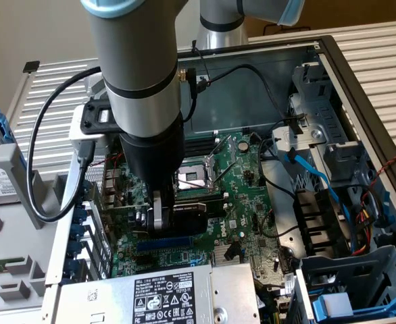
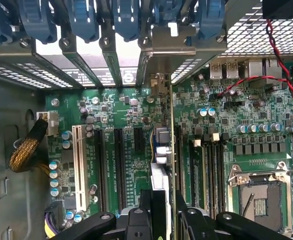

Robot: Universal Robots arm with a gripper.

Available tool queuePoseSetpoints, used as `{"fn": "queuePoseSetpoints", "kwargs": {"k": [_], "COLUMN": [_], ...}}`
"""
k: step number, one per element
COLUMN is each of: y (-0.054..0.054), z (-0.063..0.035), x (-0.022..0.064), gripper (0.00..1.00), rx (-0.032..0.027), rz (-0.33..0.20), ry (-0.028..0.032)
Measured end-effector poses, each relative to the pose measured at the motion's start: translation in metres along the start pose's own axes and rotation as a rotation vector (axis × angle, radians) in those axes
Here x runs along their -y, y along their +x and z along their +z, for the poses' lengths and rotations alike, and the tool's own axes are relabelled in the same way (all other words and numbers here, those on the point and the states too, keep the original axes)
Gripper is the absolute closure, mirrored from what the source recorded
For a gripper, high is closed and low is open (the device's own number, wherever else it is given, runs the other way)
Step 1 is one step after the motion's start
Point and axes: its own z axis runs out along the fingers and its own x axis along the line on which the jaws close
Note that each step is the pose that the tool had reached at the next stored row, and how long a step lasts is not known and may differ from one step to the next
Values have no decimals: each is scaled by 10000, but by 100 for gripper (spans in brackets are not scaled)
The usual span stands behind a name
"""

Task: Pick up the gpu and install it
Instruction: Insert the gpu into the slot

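The gpu [image 1: 191, 217] stands on edge over the green motherboard [image 1: 245, 196] inside the open computer case, its black shroud facing the exterior view's front. My gripper [image 1: 159, 217] is shut on it from above. In the wrist view the gpu [image 2: 161, 145] appears edge-on, running up from between my fingers [image 2: 136, 220] to its silver bracket by the case's rear slot openings. It sits along the expansion slots of the motherboard [image 2: 111, 110]. Whether it is seated in a slot I cannot tell.
A blue expansion slot [image 1: 164, 244] lies just in front of the card. The CPU socket [image 1: 194, 177] is behind it, a grey power supply [image 1: 164, 293] in front. Blue slot latches [image 2: 86, 20], red wires [image 2: 281, 45] and a blue cable [image 1: 313, 169] crowd the case.
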Motion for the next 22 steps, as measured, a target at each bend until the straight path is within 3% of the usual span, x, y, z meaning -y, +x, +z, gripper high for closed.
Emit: {"fn": "queuePoseSetpoints", "kwargs": {"k": [2, 5, 22], "y": [0, 0, 3], "z": [0, 1, 31], "x": [0, 0, -7], "gripper": [72, 72, 72], "rx": [-13, -100, -126], "rz": [1, 2, 2], "ry": [0, -18, 1]}}
